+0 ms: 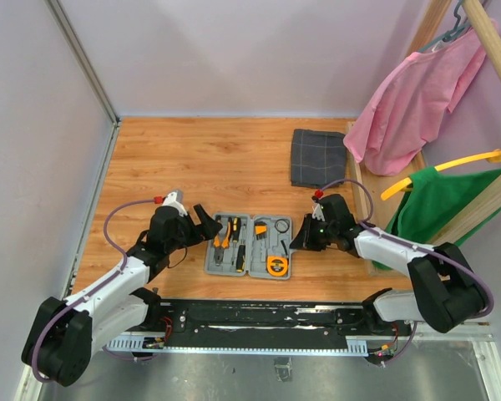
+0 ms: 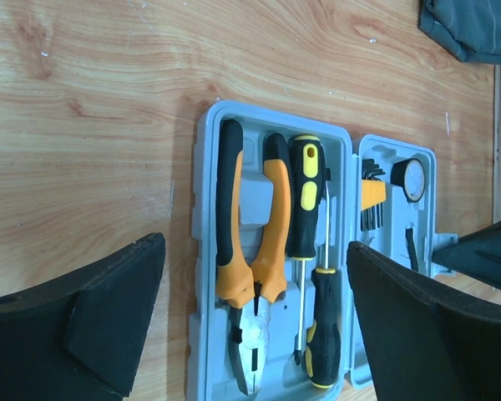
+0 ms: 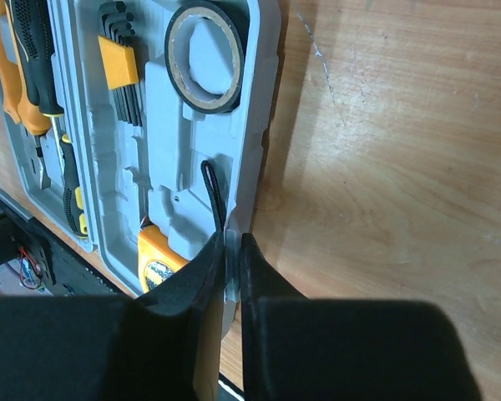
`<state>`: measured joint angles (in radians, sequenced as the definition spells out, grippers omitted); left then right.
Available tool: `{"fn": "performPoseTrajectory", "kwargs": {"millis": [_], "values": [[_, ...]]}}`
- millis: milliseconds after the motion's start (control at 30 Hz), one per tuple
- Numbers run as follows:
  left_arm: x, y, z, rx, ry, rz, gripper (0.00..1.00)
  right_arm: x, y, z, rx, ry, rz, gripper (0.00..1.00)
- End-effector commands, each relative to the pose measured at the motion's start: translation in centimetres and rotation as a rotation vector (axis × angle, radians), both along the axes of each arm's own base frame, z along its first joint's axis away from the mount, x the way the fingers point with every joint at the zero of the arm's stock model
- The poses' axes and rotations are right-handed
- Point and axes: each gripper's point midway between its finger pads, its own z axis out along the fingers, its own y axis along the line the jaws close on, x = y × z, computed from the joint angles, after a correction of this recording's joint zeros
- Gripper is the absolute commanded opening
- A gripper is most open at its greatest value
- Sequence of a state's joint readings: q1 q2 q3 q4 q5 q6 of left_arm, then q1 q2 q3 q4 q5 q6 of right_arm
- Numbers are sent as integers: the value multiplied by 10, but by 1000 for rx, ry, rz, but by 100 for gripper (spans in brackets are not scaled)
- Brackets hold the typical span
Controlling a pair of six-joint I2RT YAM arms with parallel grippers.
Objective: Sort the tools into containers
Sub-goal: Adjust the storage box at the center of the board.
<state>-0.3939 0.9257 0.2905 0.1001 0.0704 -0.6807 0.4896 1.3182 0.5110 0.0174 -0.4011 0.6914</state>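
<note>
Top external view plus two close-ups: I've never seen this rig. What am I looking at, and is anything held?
Two robot arms stand at the near edge of a wooden table; the overhead picture shows both. Each close-up comes from a wrist camera. Between the arms lies an open grey tool case holding pliers, screwdrivers, hex keys, a tape roll and an orange tape measure. A folded cloth lies farther back. The left tool is open and empty; the right tool pinches the case's rim.
</note>
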Motion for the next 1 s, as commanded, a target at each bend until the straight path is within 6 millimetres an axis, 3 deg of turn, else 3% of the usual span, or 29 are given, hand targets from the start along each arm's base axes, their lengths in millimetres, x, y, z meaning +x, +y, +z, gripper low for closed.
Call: {"fn": "performPoseTrajectory", "kwargs": {"millis": [0,133,367,633,800,967], "values": [[1,-4,3,-8,-21,-34,94,12,-8,-6,-32,-15,-17,5],[-3,-10,0,-14,-6,-78,99,25,-13,-5,-21,-24,-50,2],[-12,-22,-7,-46,26,-156,99,38,-7,-1,45,-23,-34,1],[-16,-25,-16,-56,64,-169,99,37,-12,6,45,-48,-32,25],[-15,-25,-18,-53,67,-169,99,36,-18,8,41,-54,-41,28],[-14,-25,-20,-48,73,-171,99,35,-19,6,48,-39,-39,25]]}}
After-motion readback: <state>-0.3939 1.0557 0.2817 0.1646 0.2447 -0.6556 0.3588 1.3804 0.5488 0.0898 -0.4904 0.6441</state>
